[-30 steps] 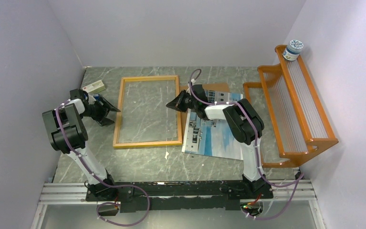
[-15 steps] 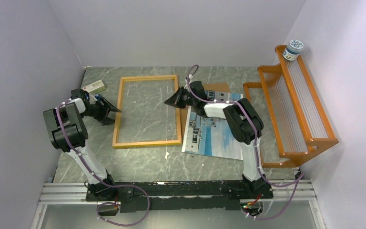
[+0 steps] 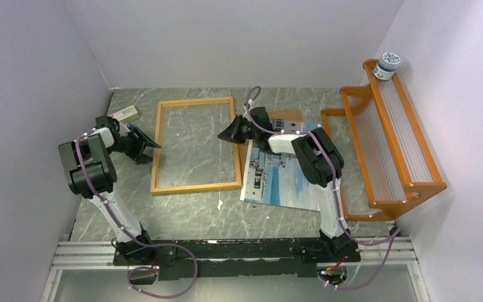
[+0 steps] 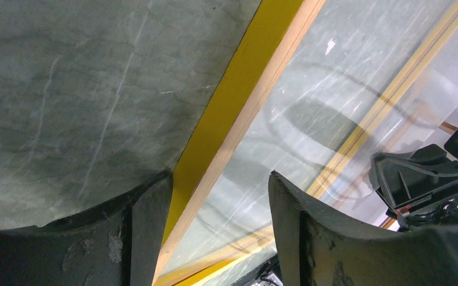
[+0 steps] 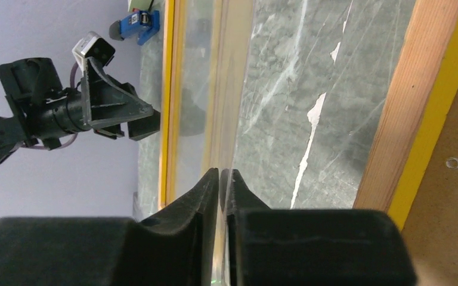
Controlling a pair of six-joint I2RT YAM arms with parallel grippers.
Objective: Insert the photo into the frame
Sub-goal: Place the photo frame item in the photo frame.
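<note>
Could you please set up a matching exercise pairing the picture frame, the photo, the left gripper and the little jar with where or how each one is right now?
Things:
1. yellow-orange wooden picture frame
2. paper print of a white building under blue sky
3. left gripper
4. small blue-and-white jar

Places or states:
A. perched on top of the orange wooden slatted rack
B. open, straddling the frame's left border
C. lying flat, holding no print
D. lying outside the frame, on its right side, picture up

Pairs: 1-C, 2-D, 3-B, 4-A

Yellow-orange frame (image 3: 195, 146), blue-and-white photo (image 3: 283, 179), grey white-veined table (image 3: 182, 214).
</note>
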